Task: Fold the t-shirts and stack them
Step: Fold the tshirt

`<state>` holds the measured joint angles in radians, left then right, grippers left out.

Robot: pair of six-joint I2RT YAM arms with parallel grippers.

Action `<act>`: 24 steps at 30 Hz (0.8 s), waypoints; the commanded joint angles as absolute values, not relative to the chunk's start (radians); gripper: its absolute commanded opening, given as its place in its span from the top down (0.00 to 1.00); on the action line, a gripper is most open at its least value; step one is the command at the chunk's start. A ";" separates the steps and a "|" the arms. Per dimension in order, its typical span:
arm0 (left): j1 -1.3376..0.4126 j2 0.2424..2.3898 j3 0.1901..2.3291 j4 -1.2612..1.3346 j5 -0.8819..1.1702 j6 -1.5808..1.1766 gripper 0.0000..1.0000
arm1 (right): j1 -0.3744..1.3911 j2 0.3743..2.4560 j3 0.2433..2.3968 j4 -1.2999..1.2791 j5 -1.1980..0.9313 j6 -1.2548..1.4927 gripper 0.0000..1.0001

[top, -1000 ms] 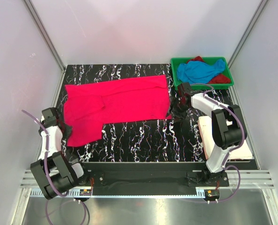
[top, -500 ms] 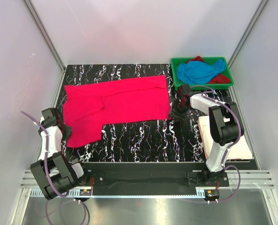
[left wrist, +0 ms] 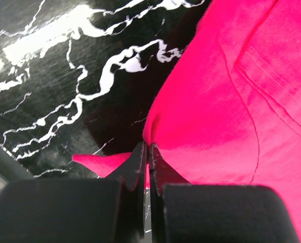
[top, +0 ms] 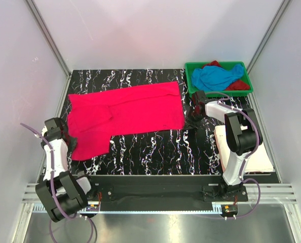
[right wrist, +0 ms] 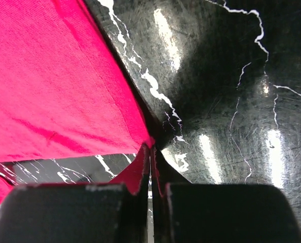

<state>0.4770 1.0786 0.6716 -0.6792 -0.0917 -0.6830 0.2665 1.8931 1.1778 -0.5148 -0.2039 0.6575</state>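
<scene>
A hot pink t-shirt point(top: 125, 114) lies spread across the black marbled table point(top: 160, 152). My left gripper point(top: 68, 132) is shut on its left edge; in the left wrist view the pink cloth point(left wrist: 231, 111) is pinched between the closed jaws of that gripper point(left wrist: 149, 152). My right gripper point(top: 189, 117) is shut on the shirt's near right corner, and the right wrist view shows the pink corner point(right wrist: 64, 86) clamped at the tips of the gripper point(right wrist: 150, 152). A sky blue t-shirt point(top: 216, 77) and a dark red one point(top: 238, 85) lie crumpled in the green tray point(top: 191, 83).
The green tray stands at the back right corner. A folded white cloth point(top: 264, 159) lies at the right edge of the table beside the right arm. White walls enclose the table on three sides.
My right gripper has closed on the near right corner of the pink t-shirt. My left arm has shifted slightly, still holding the left edge.
</scene>
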 commanded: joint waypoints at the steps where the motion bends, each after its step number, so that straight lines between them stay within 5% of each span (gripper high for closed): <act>1: 0.483 1.039 0.667 -0.721 -0.146 -0.729 1.00 | 0.267 1.862 1.155 -0.564 -0.172 0.595 1.00; 24: 0.321 1.259 1.041 -0.614 -0.074 -0.747 1.00 | 0.268 1.968 1.578 -0.819 -0.167 0.439 1.00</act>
